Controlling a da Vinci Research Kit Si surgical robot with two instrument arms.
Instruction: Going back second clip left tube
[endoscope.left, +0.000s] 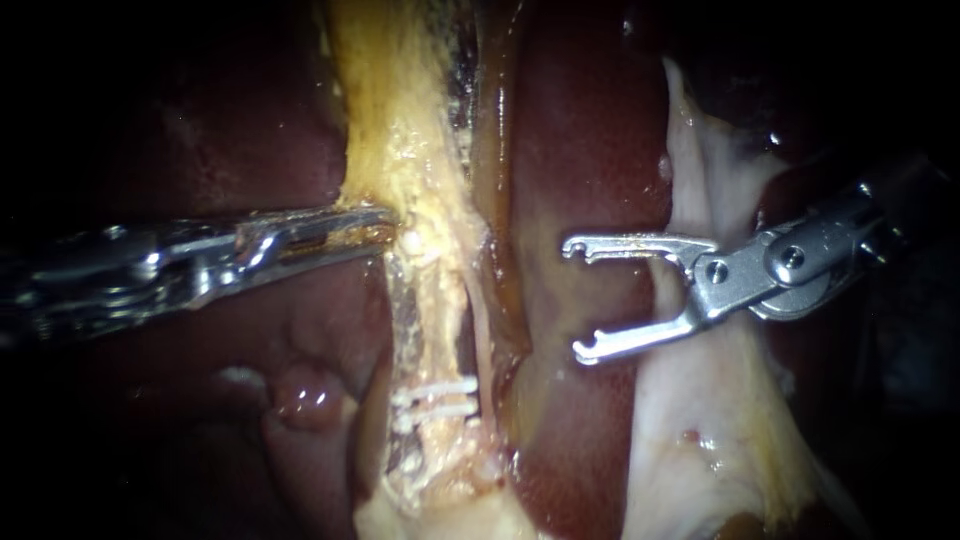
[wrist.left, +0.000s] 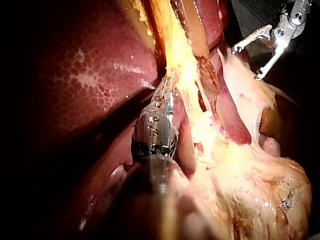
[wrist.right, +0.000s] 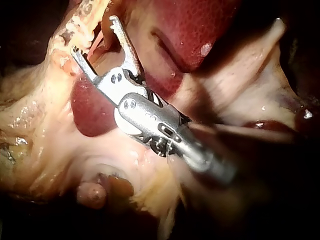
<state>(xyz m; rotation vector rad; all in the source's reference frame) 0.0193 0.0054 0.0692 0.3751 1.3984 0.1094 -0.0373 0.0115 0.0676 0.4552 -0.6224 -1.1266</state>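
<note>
Running top to bottom, left tube (endoscope.left: 428, 300), clips (endoscope.left: 437, 397) lying crosswise

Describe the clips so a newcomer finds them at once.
Start at the dark red liver, then find the yellow tube running down its left side. Below where the left instrument meets the tube sit the clips: two short white bars across it, the only white crosswise marks there.

The end of the left instrument (endoscope.left: 385, 225) is covered where it meets the left tube (endoscope.left: 428, 290), and its shaft is blurred and cut off by the endoscope view's left edge. The shaft of the right instrument (endoscope.left: 575, 300) is lost in darkness toward the right edge. The left tube is cut off below the clips (endoscope.left: 435, 397) by the bottom edge.
</note>
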